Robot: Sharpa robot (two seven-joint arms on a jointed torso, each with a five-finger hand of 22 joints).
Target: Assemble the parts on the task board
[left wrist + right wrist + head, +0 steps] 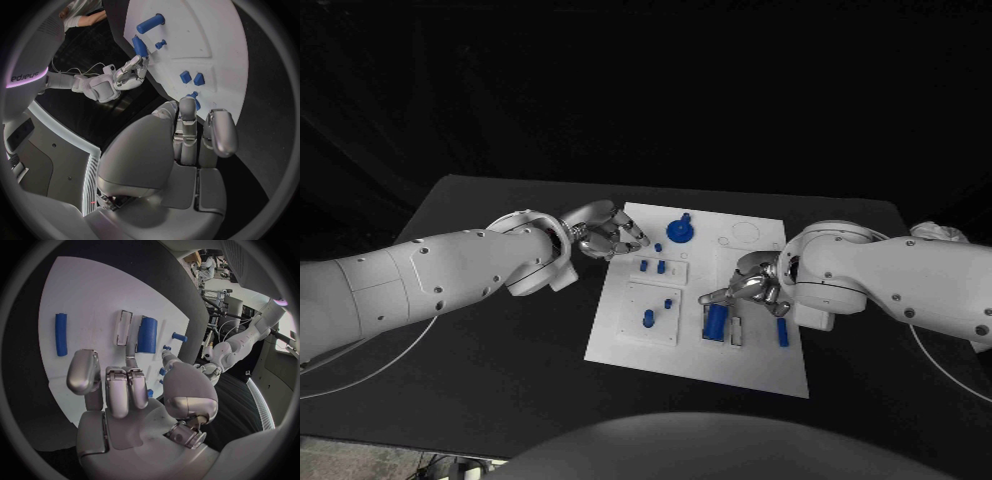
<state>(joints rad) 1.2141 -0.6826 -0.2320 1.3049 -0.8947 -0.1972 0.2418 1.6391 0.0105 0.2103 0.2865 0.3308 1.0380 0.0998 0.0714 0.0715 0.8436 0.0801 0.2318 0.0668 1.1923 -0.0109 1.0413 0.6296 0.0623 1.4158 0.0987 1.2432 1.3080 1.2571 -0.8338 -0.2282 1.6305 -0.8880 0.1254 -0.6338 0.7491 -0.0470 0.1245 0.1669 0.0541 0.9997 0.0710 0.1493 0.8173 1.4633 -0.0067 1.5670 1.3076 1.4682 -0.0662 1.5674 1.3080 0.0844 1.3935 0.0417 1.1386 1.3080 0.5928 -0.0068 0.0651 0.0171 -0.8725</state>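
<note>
The left hand (pixel 606 238) hovers at the far left edge of the white task board (pixel 733 360), which lies mid-bench, its fingers (pixel 222 132) curled loosely with nothing between them. On the board, small blue pegs (pixel 652 267) stand near that hand and a round blue knob (pixel 679 230) stands farther back. To the right, the right hand (pixel 759 288) hangs fingers apart and unladen over a blue cylinder (pixel 715 321) in its slot, beside a loose blue bar (pixel 782 333); these parts look light, rigid and smooth, best pinched across the middle.
</note>
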